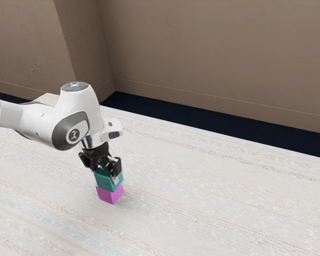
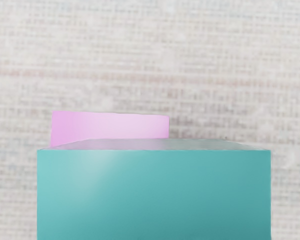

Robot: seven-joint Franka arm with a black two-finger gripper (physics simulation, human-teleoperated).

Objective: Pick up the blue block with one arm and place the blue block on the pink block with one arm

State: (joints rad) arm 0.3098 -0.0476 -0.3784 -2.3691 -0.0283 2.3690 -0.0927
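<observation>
Reaching in from the upper left of the exterior view, the white arm [image 1: 37, 120] has its black claw [image 1: 108, 168] pinching the blue block [image 1: 108, 180], which hangs above the pink block [image 1: 110, 194], lower left of centre on the pale table [image 1: 229, 202].

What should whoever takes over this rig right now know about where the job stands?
Gripper: shut on the blue block, fingers on two of its sides near the top.
Blue block: teal in colour, above the pink block but off to one side, with no gap showing between them in the exterior view.
Pink block: on the table; the wrist view shows it just past the blue block's top edge.
Done: pick-up and carry to the pink block.
Left: line the blue block up over the pink one, lower it on, open the fingers, lift the hand straight up, and check that the blue block stays put.
</observation>
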